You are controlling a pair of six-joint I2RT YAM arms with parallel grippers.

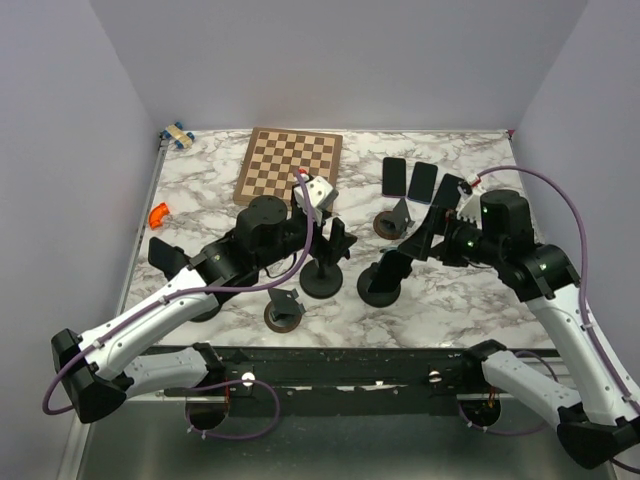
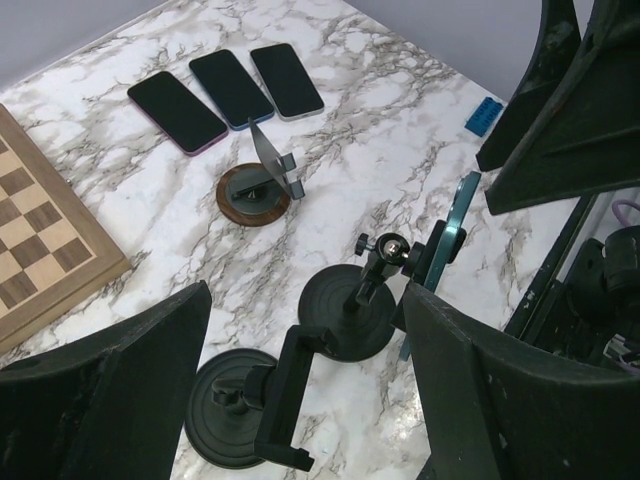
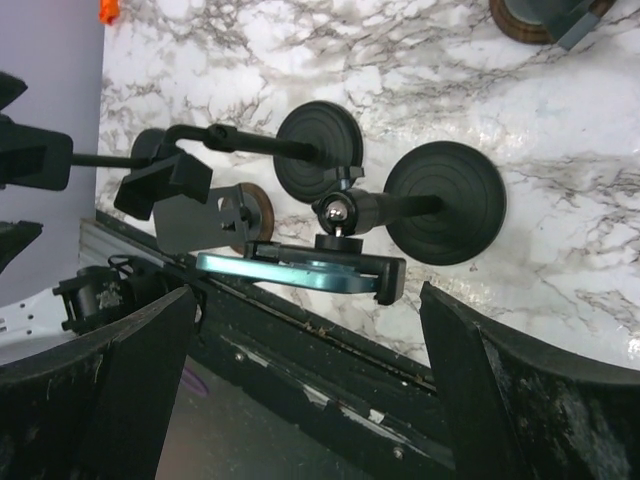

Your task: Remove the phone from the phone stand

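Observation:
A teal phone [image 3: 300, 272] is clamped on its side in a black phone stand with a round base [image 3: 445, 215]. In the left wrist view the phone [image 2: 455, 235] shows edge-on on that stand [image 2: 345, 315]. In the top view the stand's base [image 1: 381, 288] sits at mid table. My right gripper [image 3: 310, 390] is open, its fingers wide on either side of the phone and not touching it; in the top view it [image 1: 425, 235] hovers over the stand. My left gripper [image 2: 305, 400] is open and empty above a second black stand [image 2: 285, 400] whose clamp is empty; in the top view it [image 1: 338, 240] is left of the right gripper.
Three phones [image 1: 421, 181] lie flat at the back right. Two brown-based stands [image 1: 393, 222] [image 1: 283, 310] stand nearby. A chessboard [image 1: 289, 165] lies at the back. An orange piece [image 1: 158, 213] lies at the left edge.

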